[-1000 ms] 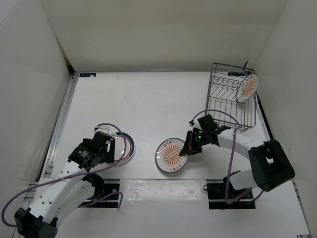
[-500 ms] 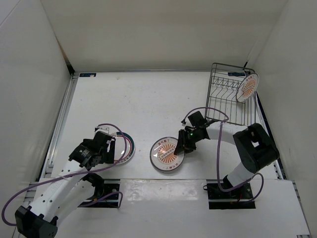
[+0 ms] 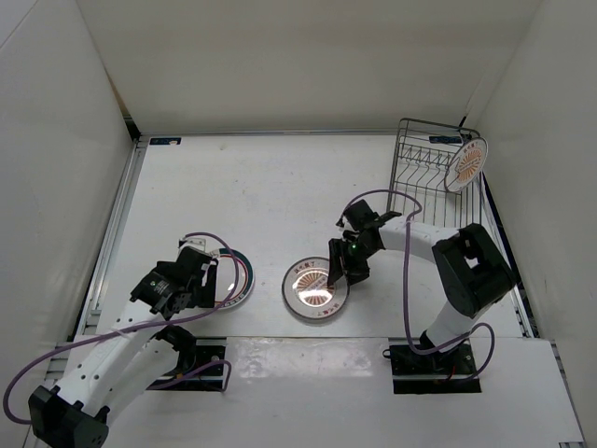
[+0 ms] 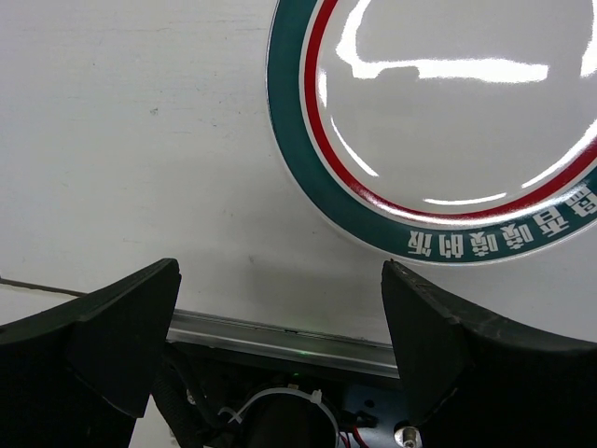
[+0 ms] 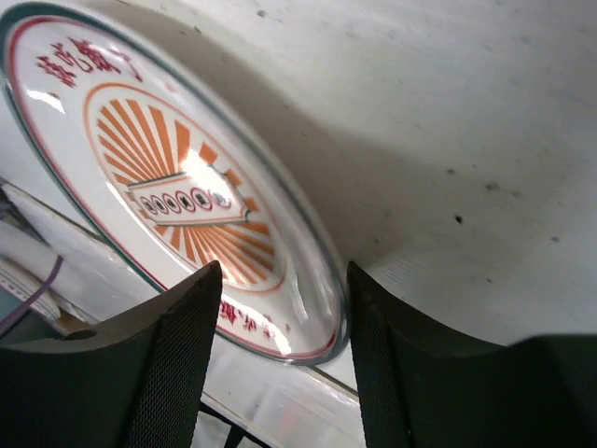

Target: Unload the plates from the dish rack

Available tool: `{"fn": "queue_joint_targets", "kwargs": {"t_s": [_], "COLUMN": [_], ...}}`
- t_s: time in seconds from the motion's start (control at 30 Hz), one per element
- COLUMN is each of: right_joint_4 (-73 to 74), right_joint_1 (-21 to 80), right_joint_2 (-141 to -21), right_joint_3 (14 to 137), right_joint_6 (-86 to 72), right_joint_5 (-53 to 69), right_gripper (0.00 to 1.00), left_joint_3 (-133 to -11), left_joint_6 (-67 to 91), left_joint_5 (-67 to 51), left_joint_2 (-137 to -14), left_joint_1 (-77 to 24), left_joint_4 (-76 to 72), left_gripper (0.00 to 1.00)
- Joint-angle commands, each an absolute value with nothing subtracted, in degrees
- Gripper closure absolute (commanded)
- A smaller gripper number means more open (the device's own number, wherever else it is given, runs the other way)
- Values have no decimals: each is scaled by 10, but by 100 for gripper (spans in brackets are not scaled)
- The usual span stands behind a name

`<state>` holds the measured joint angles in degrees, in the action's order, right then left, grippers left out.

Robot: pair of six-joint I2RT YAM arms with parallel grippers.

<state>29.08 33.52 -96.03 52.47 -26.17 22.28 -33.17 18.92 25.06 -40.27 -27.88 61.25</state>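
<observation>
An orange-sunburst plate [image 3: 314, 289] lies flat on the table near the front middle. My right gripper [image 3: 336, 276] is at its right rim and stands open. In the right wrist view that plate [image 5: 177, 177] fills the upper left, its near rim lying between my right gripper's [image 5: 284, 322] spread fingers. A white plate with green and red rings [image 3: 235, 278] lies flat at the front left. My left gripper [image 3: 209, 282] is just beside it, open and empty, with the ringed plate [image 4: 448, 121] ahead of the left gripper [image 4: 280, 327]. The dish rack [image 3: 424, 187] stands at the back right, holding one sunburst plate [image 3: 466, 164] upright.
White walls close in the table on the left, back and right, and the rack sits close to the right wall. A metal rail [image 4: 280, 334] runs along the table's near edge under my left wrist. Purple cables loop over both arms.
My right gripper carried the sunburst plate leftward, the plate went from tilted to flat on the table, and the jaws opened off it. The left arm has not moved.
</observation>
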Motion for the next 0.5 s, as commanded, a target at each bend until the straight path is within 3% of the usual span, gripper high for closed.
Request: {"fn": "queue_joint_targets", "kwargs": {"t_s": [0.0, 0.3, 0.33, 0.4, 0.47], "right_joint_4": [337, 460, 489, 518, 547], "right_joint_1": [339, 333, 332, 332, 330], "right_joint_2": [-962, -903, -896, -875, -865], "right_joint_3": [535, 636, 649, 692, 722], "right_joint_6": [-241, -166, -160, -129, -96], "right_joint_5": [178, 114, 71, 55, 46], "right_gripper": [40, 39, 30, 22, 19], "left_joint_3": [-346, -348, -348, -346, -346], "left_joint_6": [192, 192, 191, 190, 190], "left_joint_5": [263, 262, 260, 259, 257], "left_joint_2": [-394, -396, -395, -395, -396], "left_joint_1": [-280, -280, -280, -280, -279], "left_joint_4": [609, 609, 608, 606, 606], "left_gripper": [0, 0, 0, 0, 0]}}
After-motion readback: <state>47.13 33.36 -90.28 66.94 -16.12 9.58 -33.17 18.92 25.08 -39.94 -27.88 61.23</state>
